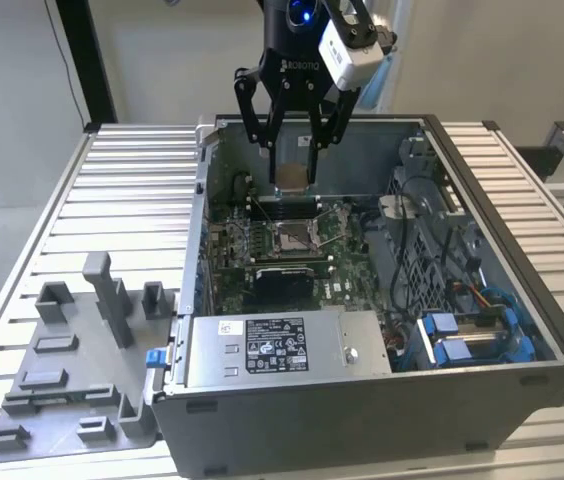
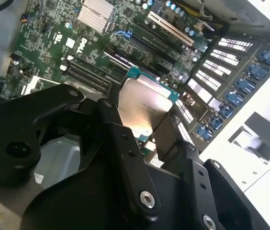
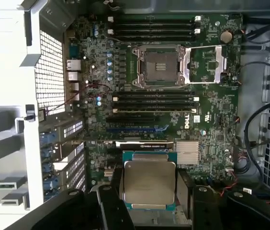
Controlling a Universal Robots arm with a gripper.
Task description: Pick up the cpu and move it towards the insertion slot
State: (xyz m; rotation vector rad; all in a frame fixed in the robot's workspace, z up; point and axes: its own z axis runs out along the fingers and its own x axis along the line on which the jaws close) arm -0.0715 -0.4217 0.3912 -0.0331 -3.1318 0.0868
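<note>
here, cpu (image 3: 149, 182) pinched flat between gripper (image 3: 149, 191) fingers (image 3: 185, 184), above insertion slot (image 3: 158, 67)

Arm upright, wrist pointing down, fingers (image 1: 293, 150) closed (two black linkages) around a load.

Look at the tool (image 1: 293, 150) in the exterior view and you see a matte black body that splits into slim black linkage bars and two fingers, with pale lettering printed across its housing. A small blue light glows on the black wrist above it. A white, box-shaped camera (image 1: 350, 47) is fixed to one side of the wrist. In both wrist views you find the same black links up close (image 2: 125, 153), flat and rounded at the ends, joined by shiny silver screws and pins (image 3: 199, 189)
</note>
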